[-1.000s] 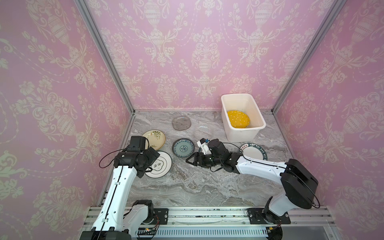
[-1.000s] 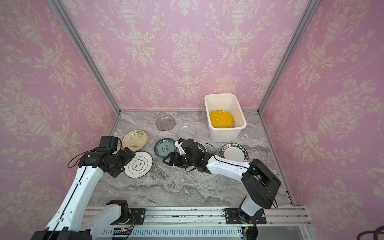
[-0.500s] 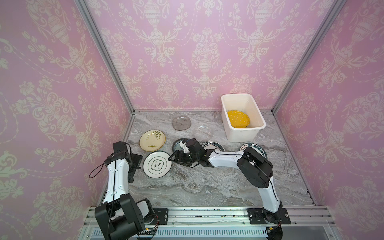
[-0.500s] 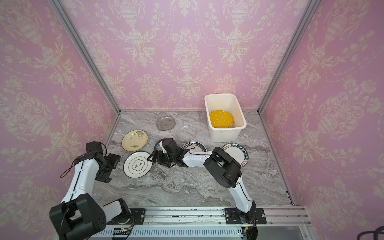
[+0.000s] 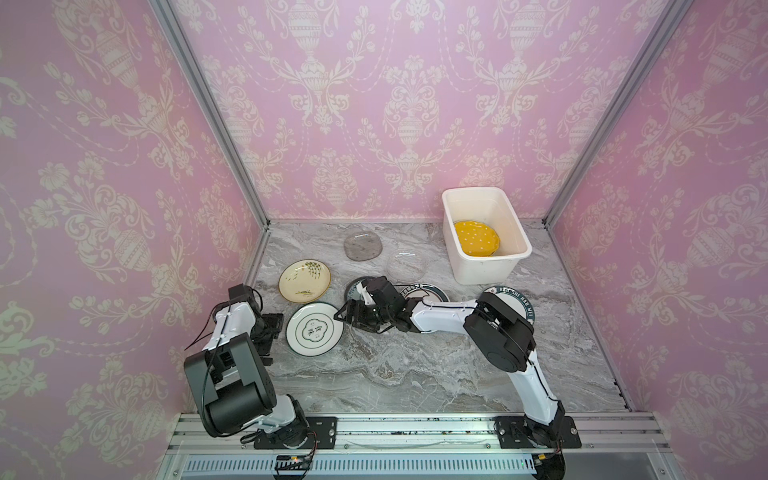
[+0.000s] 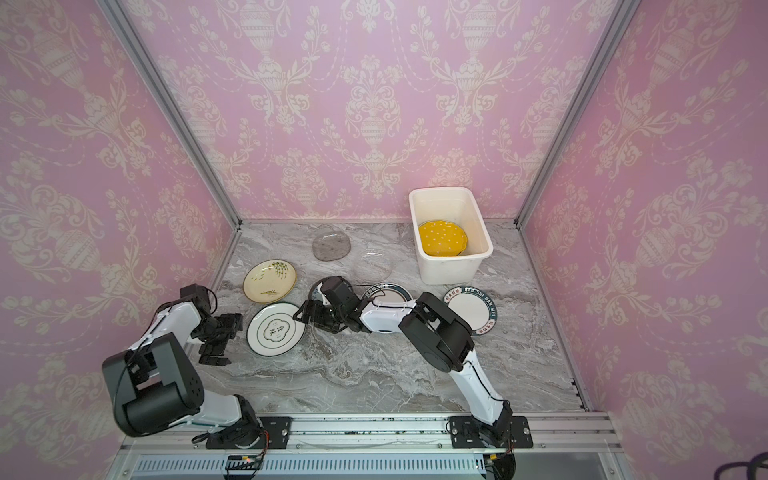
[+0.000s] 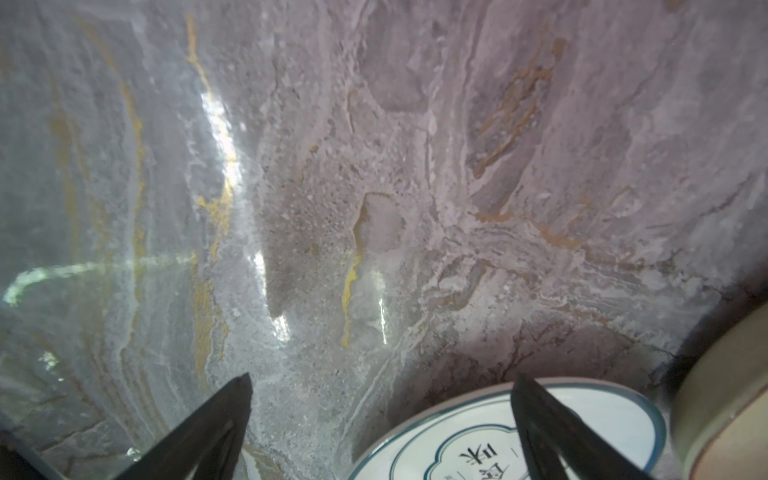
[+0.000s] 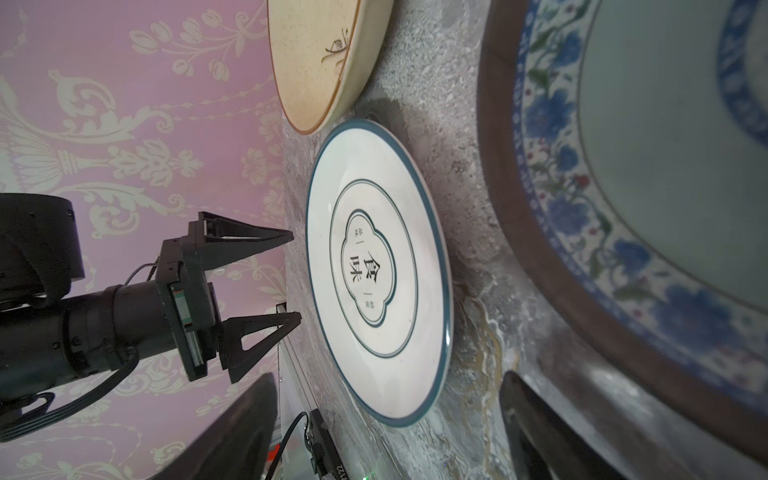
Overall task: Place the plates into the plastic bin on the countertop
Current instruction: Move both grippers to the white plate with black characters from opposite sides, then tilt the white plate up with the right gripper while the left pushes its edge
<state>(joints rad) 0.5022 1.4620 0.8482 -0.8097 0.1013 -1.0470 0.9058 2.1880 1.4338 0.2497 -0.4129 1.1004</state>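
Observation:
A white dark-rimmed plate (image 5: 314,334) (image 6: 276,333) (image 8: 376,266) (image 7: 453,440) lies flat on the countertop (image 5: 415,374). My left gripper (image 5: 272,331) (image 6: 220,336) (image 7: 383,377) (image 8: 295,277) is open and low at its left edge, just short of the rim. My right gripper (image 5: 345,312) (image 6: 306,314) (image 8: 388,380) is open at its right edge, with the rim between the jaws. Around lie a cream sprig plate (image 5: 304,280), a teal patterned plate (image 8: 623,208), partly under the right wrist, and two glass plates (image 5: 363,246) (image 5: 407,264). An orange dotted plate (image 5: 476,244) lies in the plastic bin (image 5: 484,270).
Two more white dark-rimmed plates sit on the right: one (image 5: 428,289) under the right forearm, one (image 5: 517,297) behind its elbow. The left wall and aluminium rail (image 5: 259,266) run close behind the left gripper. Bare marble stretches along the front.
My left gripper has come off the white plate and dropped to its left side as the arm folded back. My right gripper has slid left past the teal plate to the white plate's right edge.

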